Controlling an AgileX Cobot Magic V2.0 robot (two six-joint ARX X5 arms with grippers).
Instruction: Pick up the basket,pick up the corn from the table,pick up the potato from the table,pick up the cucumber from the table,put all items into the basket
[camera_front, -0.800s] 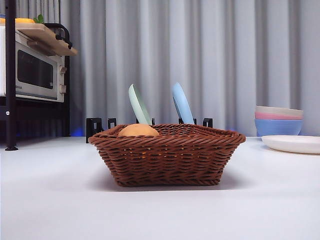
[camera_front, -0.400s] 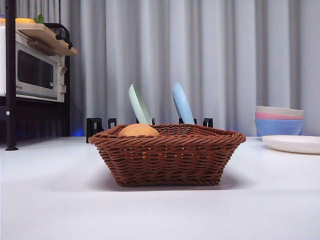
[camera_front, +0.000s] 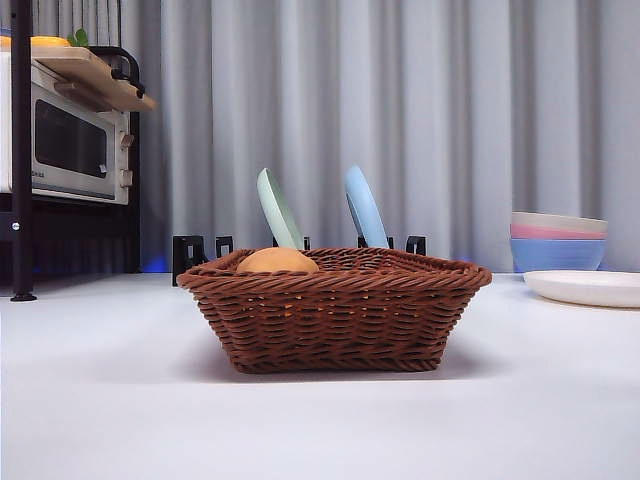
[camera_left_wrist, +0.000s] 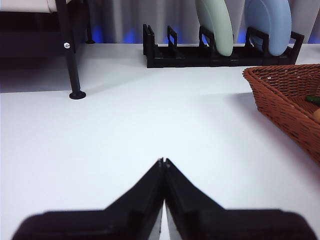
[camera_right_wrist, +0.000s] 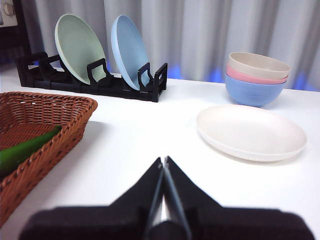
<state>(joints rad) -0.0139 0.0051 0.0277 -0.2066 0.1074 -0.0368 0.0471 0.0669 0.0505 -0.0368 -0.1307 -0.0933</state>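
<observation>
White tabletop (camera_front: 100, 400) carries the reddish-brown wicker basket (camera_front: 335, 318) at its middle, set flat where both arms can reach it, and inside it the tan potato (camera_front: 277, 261) rises above the rim near one corner while the green cucumber (camera_right_wrist: 25, 149) lies slanted against the woven wall; the corn cannot be made out for certain, so the loading looks finished or nearly so. Both arms sit drawn back low over bare tabletop on either side of the basket, the left gripper (camera_left_wrist: 163, 162) and the right gripper (camera_right_wrist: 163, 161) each with jaws pressed together on nothing, a resting pose.
</observation>
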